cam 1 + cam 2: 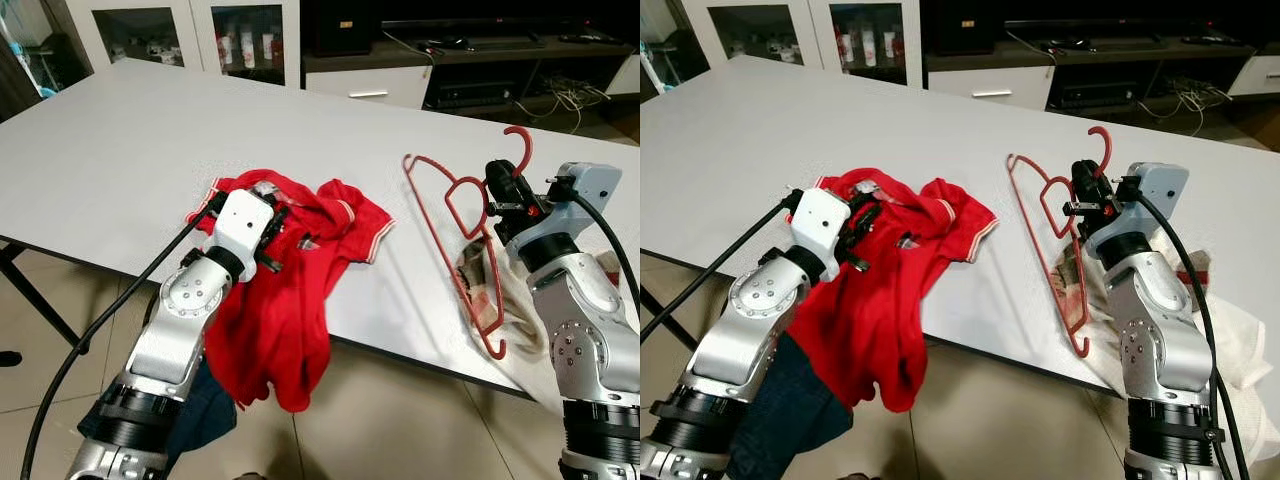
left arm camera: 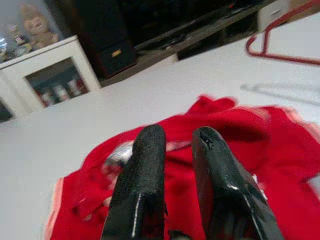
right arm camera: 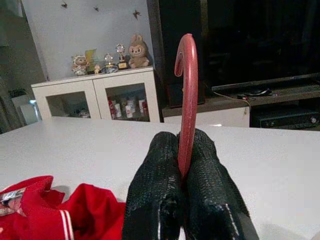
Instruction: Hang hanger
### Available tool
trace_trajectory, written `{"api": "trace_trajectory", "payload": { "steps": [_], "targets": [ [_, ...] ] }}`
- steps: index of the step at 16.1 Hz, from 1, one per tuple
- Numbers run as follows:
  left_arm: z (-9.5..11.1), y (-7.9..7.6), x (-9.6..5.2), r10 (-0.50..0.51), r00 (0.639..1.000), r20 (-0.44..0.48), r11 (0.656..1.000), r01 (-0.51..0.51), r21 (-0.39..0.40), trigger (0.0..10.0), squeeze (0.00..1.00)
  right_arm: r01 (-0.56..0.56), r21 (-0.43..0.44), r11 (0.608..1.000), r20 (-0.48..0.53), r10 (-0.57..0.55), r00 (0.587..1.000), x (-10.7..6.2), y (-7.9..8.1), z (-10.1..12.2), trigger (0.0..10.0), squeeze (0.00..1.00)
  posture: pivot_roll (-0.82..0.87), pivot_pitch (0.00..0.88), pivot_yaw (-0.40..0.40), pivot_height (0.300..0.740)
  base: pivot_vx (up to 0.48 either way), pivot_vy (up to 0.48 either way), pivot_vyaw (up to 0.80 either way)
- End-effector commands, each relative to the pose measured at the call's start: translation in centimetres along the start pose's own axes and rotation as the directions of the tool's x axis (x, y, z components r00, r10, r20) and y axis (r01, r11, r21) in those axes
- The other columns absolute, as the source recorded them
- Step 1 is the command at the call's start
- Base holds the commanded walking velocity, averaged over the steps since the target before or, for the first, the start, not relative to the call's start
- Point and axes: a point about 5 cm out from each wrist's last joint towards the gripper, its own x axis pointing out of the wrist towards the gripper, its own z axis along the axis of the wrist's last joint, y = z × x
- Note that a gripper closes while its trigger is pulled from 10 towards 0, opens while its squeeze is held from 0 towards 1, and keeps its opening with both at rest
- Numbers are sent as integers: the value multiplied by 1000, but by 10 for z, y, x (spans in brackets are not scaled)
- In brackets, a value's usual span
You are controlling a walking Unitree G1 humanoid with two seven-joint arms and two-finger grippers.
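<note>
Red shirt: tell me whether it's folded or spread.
Neither: the red shirt lies crumpled on the white table, part of it hanging over the front edge. The left gripper hovers over it, fingers slightly apart.

Matt pale laminate table (image 1: 120,170), soft red cloth shirt (image 1: 290,290) with striped knit cuffs, smooth glossy red plastic hanger (image 1: 470,250), right gripper (image 3: 186,167) fingers in rough black textured rubber, checked woven cloth (image 1: 500,295)
</note>
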Motion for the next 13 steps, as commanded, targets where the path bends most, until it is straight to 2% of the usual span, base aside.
{"api": "trace_trajectory", "payload": {
  "steps": [1,2,3,5,7,10,12,13],
  "targets": [
    [-3,6,3,39,999,-29,999,-39,22,10000,0,-10,4,1000,15,10,1000,1,-1,5,10000,0,60,87,-17,740,0,0,0],
    [-18,3,5,21,990,-138,1000,-20,12,10000,0,-12,6,1000,16,12,1000,2,-1,6,10000,0,57,85,-20,740,0,-349,0],
    [-34,-8,4,-41,970,-238,999,42,-1,10000,0,-15,7,1000,19,15,1000,2,0,6,10000,0,57,86,-21,740,0,-244,0],
    [-52,-31,1,-146,932,-331,989,140,-44,10000,0,-19,8,1000,21,19,1000,2,1,7,10000,0,52,86,-23,740,0,0,0],
    [-60,-53,0,-238,898,-370,971,214,-105,10000,0,-24,8,1000,23,24,999,2,2,8,10000,0,49,86,-25,740,0,0,0],
    [-68,-75,-4,-352,836,-421,936,325,-137,10000,0,-26,6,1000,23,26,999,1,2,9,10000,0,46,86,-27,740,0,0,0],
    [-63,-85,-5,-406,823,-397,913,384,-137,10000,0,-25,4,1000,22,25,999,1,1,9,10000,0,39,90,-27,740,0,0,0],
    [-55,-92,-4,-427,829,-361,903,411,-126,10000,0,-26,3,1000,18,26,1000,0,1,9,10000,0,35,94,-30,740,0,0,0]
  ]
}}
